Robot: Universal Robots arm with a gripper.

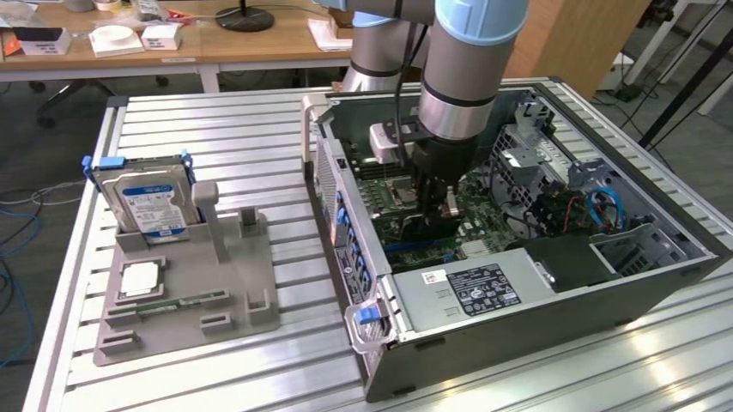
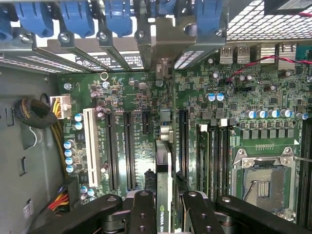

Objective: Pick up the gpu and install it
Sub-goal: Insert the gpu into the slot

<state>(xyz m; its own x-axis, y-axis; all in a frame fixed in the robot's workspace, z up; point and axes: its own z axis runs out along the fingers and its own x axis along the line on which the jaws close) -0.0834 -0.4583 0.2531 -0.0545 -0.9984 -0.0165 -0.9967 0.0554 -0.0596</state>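
One arm, one gripper [image 1: 433,225], reaching down into the open PC case [image 1: 641,283] lying on the slatted table [image 1: 229,129]. Gripper is clenched on the gpu [image 2: 164,180]: in the wrist view two black fingers [image 2: 144,214] flank the card, which is held edge-on with its metal bracket [image 2: 165,48] pointing at the rear slot wall. Card sits over the motherboard [image 2: 234,112], above the slots; can't tell if its edge is touching a slot.

Counts on the board, wrist view: one white slot [image 2: 90,146], three long black slots beside it plus a short one, one bare CPU socket [image 2: 263,183], a row of blue clips [image 2: 80,17] along the rear wall, at least five. One red-black wire pair [image 2: 253,66] crosses near the rear ports.

Exterior view: one grey fixture tray [image 1: 246,292] on the exterior view's left, well apart from the case. It holds one hard drive [image 1: 149,202] standing upright in a blue carrier, one square chip [image 1: 140,279] lying flat, one green memory stick [image 1: 172,305] standing on edge below it. One PSU label [image 1: 481,287] faces up in the case.
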